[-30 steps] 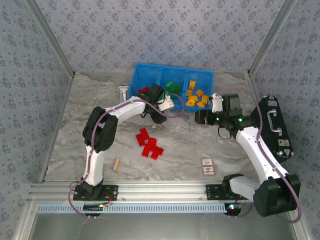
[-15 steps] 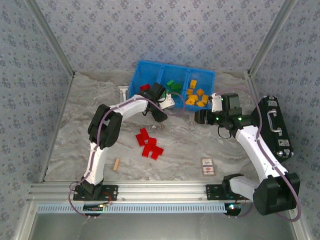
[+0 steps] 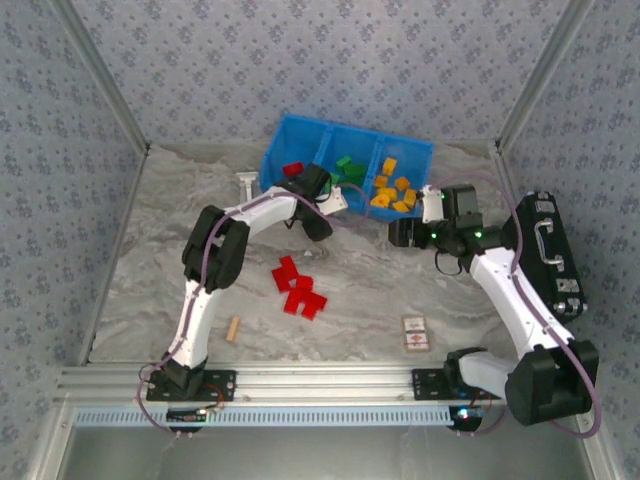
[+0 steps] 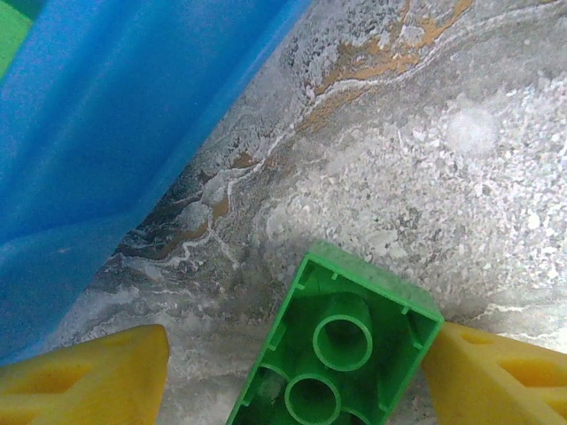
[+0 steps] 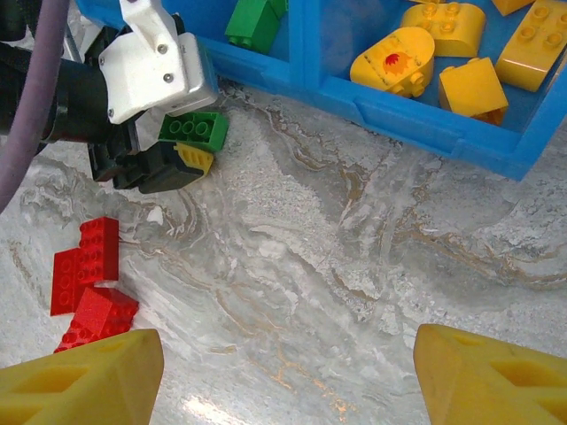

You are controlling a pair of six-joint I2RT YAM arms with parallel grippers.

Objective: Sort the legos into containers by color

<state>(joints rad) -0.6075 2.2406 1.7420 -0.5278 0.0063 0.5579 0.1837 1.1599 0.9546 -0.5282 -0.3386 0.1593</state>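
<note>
Nudged since a second ago, the long bright blue plastic bin (image 3: 300, 128) now lies slightly turned, its left end closer to the tabletop's far edge. The left arm has folded in after it, with its elbow nearer the bin. The right arm and the loose pile of red plastic bricks (image 3: 298, 288) in the middle of the tabletop are where they were.

The left gripper (image 4: 292, 372) has a green plastic brick (image 4: 341, 341) between its yellow fingertips (image 4: 89, 376), which are spread fairly wide. The brick rests on the tabletop with its hollow underside toward the wrist camera. One end presses the right-hand pad, and the left-hand pad still stands clear of the brick.

From the right wrist, the brick sits just outside the bin's near wall, its long axis running roughly along that wall. The middle compartment (image 3: 352, 145), where other green bricks already lie, is straight beyond the wall toward the far edge. The left arm is plainly the nearer one. It probably has to lift the brick over the wall and carry it a little farther before letting go.

The right gripper (image 5: 283, 381) hovers over bare tabletop near the bin's near right corner, its jaws wide apart and nothing between them.
</note>
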